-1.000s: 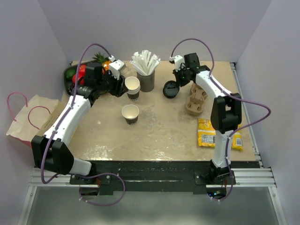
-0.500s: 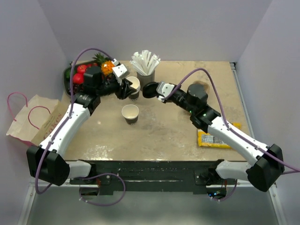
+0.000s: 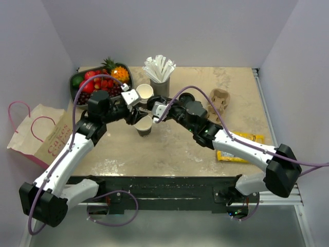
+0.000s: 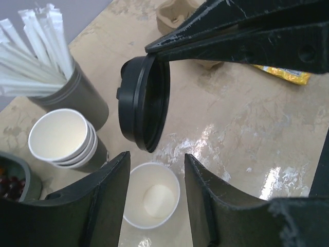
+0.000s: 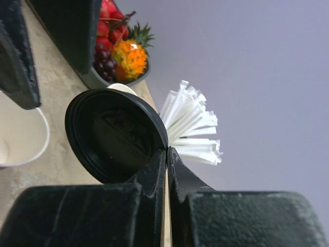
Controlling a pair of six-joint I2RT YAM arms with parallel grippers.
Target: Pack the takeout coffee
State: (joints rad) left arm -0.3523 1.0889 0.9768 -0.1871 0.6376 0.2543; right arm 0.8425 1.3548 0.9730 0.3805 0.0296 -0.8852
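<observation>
On the tan surface (image 3: 180, 149), the brown paper cup (image 4: 152, 201) is standing upright and lidless just in front of the stack of cups (image 4: 64, 140), with the left hand (image 3: 135, 113) above it, fingers (image 4: 97, 206) spread; contact is unclear. The right hand (image 5: 167, 153) is pinching the black lid (image 5: 115, 135) by its rim, holding it on edge just above the cup, so levelling is probably coming first.

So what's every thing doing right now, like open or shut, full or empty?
black lid: off the cup, tilted on edge in the air.
right pincer: shut on the black lid's rim.
left pincer: open, above the single paper cup.
single paper cup: upright, no lid, looks empty.
stacked cups: upright, nested, no lids.
straw holder: upright, full of wrapped straws.
cup carrier: looks empty.
</observation>
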